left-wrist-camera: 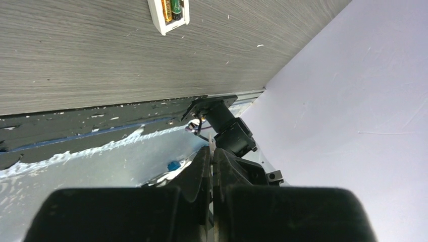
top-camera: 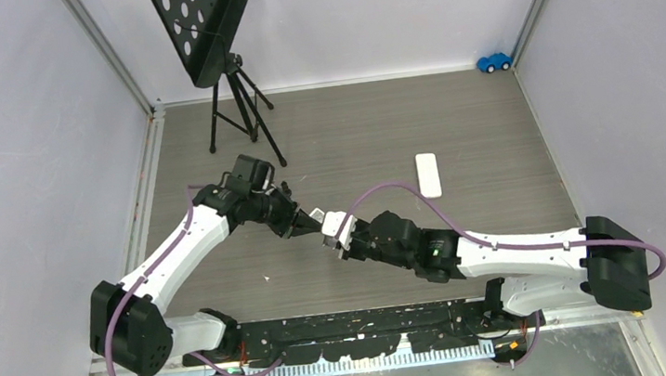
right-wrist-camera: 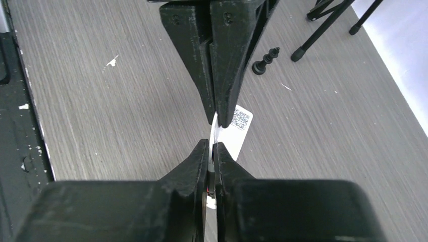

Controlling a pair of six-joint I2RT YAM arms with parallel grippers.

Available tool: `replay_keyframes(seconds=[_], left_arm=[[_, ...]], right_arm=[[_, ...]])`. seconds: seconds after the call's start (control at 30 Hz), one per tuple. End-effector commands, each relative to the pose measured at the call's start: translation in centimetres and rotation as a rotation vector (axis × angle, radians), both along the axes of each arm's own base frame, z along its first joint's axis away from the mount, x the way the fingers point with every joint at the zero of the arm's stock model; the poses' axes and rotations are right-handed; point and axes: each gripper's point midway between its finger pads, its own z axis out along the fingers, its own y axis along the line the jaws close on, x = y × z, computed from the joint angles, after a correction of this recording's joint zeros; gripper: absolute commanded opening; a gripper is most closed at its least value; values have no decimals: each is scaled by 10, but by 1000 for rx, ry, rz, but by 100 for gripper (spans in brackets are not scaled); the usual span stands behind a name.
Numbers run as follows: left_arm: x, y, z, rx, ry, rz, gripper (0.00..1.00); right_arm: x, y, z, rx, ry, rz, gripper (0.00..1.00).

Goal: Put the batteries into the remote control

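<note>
Though well apart from right gripper (right-wrist-camera: 212,147) — batteries (left-wrist-camera: 171,9) inside remote (top-camera: 429,175)

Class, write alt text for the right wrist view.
The right hand and left hand meet tip to tip, both pinching a thin white plate above a grey table. A black chess piece lies beyond.

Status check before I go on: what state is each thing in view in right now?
left hand: shut on the white cover plate
right hand: shut on the plate's other end
white cover plate: off the remote, held edge-on between both hands
remote: lying on the table, battery compartment open
batteries: two seated side by side in the compartment
music stand: upright on its tripod
toy car: sitting in the far right corner
</note>
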Motion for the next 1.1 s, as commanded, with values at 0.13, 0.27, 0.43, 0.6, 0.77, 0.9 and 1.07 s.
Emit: replay_keyframes(seconds=[0.13, 0.27, 0.43, 0.6, 0.77, 0.9, 1.07], left_arm=[[-3, -3, 19, -62, -51, -6, 22], [6, -2, 23, -60, -169, -27, 63], [28, 11, 11, 13, -383, -125, 79], [43, 34, -23, 206, -471, -220, 82], [55, 52, -52, 357, -484, -265, 77], [55, 54, -65, 381, -470, -306, 75], [59, 52, -71, 385, -472, -334, 74]], right_arm=[[4, 0, 25, 121, 9, -61, 0], [3, -12, 34, 191, 128, -158, 0], [1, -34, 23, 232, 382, -383, 0], [-28, -26, -16, 196, 704, -458, 0], [-31, -25, -75, 91, 918, -596, 0], [-12, -24, -93, 122, 1097, -625, 0], [5, -23, -105, 151, 1244, -645, 0]])
